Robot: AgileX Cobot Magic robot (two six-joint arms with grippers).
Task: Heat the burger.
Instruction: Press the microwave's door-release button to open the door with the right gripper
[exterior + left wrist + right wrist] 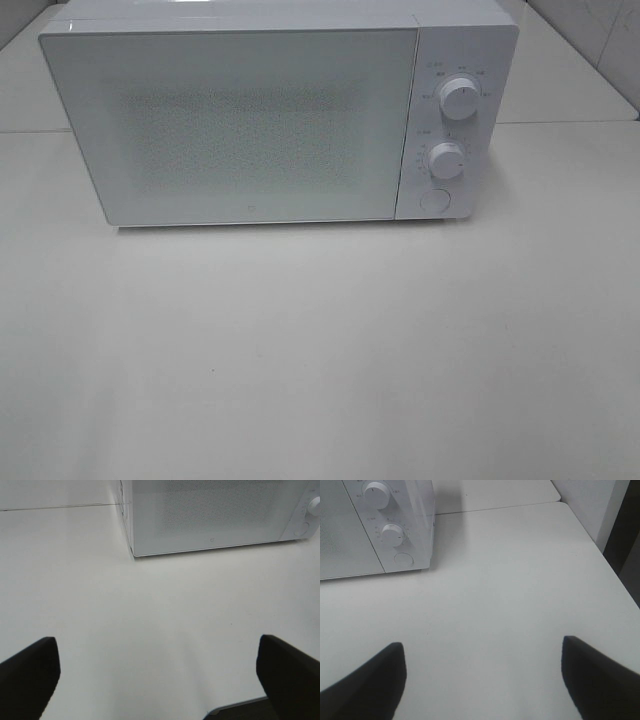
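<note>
The burger is out of view in every frame. A white microwave (pixel 250 120) stands at the back of the table with its door shut; two round knobs (pixel 458 98) and a round button (pixel 434 200) sit on its right panel. Neither arm shows in the exterior high view. My left gripper (pixel 157 675) hangs open over bare tabletop in front of the microwave's (pixel 210 515) left corner. My right gripper (pixel 482 675) is also open, with nothing between its fingers, above the table in front of the microwave's control panel (pixel 390 530).
The white table (pixel 320 350) stretches in front of the microwave. Its right edge (pixel 610 565) and a dark gap beyond it show in the right wrist view. The table's near edge (pixel 235 707) appears in the left wrist view.
</note>
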